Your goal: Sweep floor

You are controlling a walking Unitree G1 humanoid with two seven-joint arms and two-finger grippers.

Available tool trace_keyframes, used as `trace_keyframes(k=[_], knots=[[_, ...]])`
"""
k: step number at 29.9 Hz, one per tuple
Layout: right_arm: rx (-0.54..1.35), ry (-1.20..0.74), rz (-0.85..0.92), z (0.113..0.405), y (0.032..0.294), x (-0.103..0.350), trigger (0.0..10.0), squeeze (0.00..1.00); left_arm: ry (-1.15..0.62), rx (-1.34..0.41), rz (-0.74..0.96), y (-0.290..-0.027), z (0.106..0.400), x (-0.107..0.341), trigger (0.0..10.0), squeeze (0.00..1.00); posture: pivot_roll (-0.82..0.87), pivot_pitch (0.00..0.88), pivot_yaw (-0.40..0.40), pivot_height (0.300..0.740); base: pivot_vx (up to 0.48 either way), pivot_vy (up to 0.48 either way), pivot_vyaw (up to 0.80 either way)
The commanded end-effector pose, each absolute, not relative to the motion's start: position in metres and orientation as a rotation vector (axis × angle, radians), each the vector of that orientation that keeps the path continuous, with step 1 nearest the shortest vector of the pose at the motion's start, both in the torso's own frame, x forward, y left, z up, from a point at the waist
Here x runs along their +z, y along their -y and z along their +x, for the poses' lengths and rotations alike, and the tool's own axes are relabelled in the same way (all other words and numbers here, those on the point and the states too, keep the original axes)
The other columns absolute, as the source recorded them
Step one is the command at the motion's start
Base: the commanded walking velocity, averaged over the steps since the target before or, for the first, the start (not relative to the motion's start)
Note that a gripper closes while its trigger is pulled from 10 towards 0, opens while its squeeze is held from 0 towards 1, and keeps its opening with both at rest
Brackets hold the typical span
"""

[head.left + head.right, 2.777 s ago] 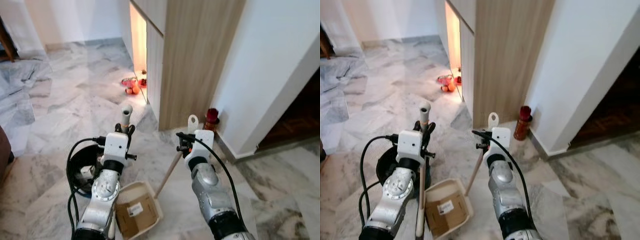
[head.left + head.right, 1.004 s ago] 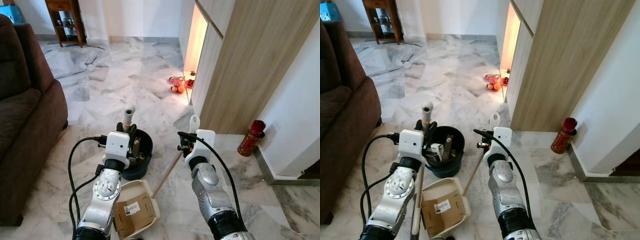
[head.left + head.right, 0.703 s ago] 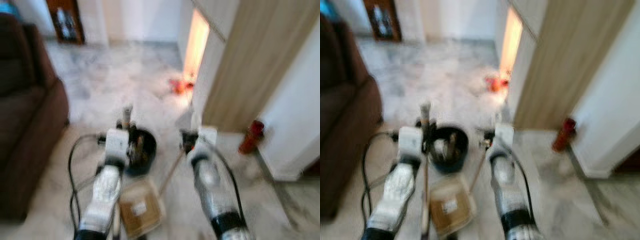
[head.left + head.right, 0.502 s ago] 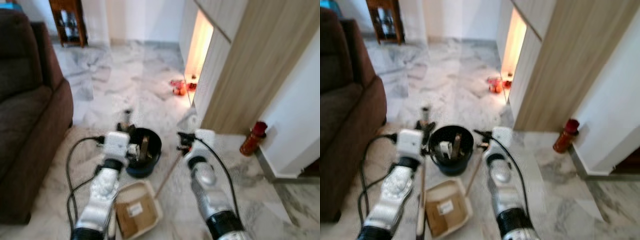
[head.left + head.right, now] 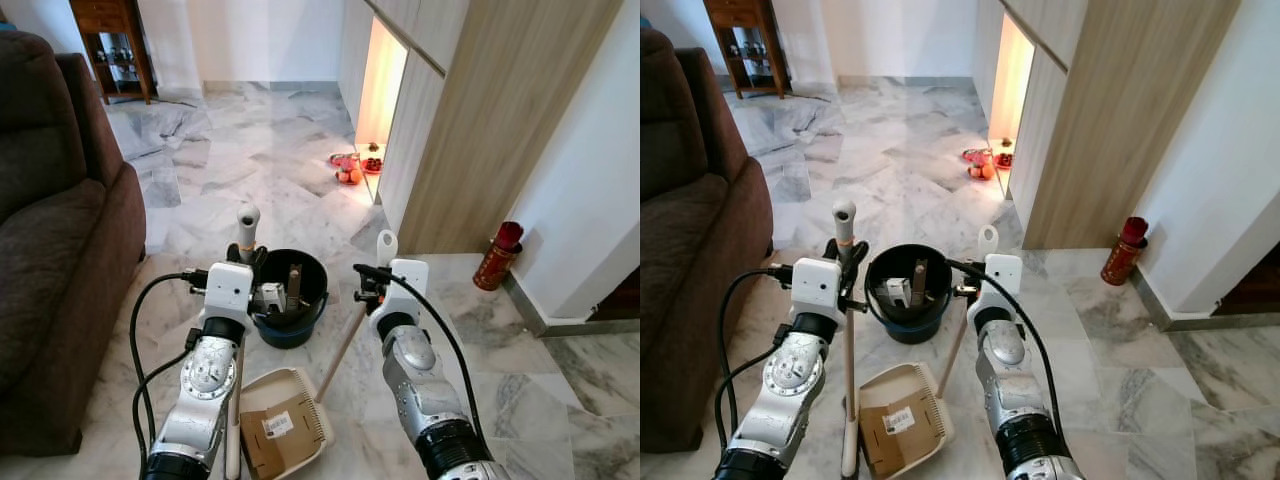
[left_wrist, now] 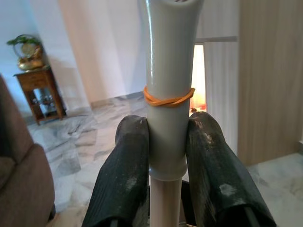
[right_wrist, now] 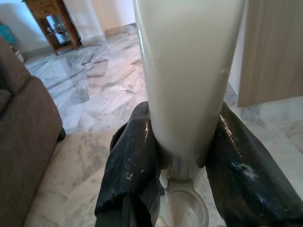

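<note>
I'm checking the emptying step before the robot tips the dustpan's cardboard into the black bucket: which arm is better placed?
Right, probably. The right gripper is shut on the dustpan handle, whose pan holds the cardboard near the bucket. The left gripper clamps the broom handle.

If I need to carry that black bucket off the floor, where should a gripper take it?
Grip the upper rim of the round black bucket from above, on the near side facing the robot. It stands upright and open-topped, with items sticking up in the middle, so the bare rim edge looks like the safest hold. Both grippers already hold handles, so one must be freed first.
</note>
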State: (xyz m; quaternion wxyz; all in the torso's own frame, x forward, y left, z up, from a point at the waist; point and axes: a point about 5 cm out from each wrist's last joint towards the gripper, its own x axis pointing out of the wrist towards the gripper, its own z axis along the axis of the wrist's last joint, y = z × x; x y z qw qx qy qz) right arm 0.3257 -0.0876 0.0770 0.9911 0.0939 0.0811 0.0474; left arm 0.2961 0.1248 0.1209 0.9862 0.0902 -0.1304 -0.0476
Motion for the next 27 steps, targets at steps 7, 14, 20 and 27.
trace_keyframes(k=[7, 14, 20, 27], knots=[[0.065, -0.092, 0.228, 0.332, 0.09, 0.092, 10.0, 0.0, 0.349, -0.107, 0.262, -0.123, 0.297, 0.136, 10.0, 0.0, 0.14, 0.0, -0.021, 0.74, 0.0, 0.0, 0.0], [0.021, -0.122, 0.234, 0.333, 0.094, 0.089, 10.0, 0.0, 0.379, -0.103, 0.394, -0.125, 0.296, 0.138, 10.0, 0.0, 0.14, 0.0, -0.021, 0.74, 0.0, 0.0, 0.0], [-0.019, -0.13, 0.292, 0.336, 0.098, 0.093, 10.0, 0.0, 0.375, -0.096, 0.406, -0.129, 0.294, 0.135, 10.0, 0.0, 0.15, 0.0, -0.022, 0.74, 0.0, 0.0, 0.0], [-0.03, -0.096, 0.324, 0.339, 0.098, 0.105, 10.0, 0.0, 0.367, -0.08, 0.42, -0.133, 0.291, 0.132, 10.0, 0.0, 0.15, 0.0, -0.023, 0.74, 0.0, 0.0, 0.0]])
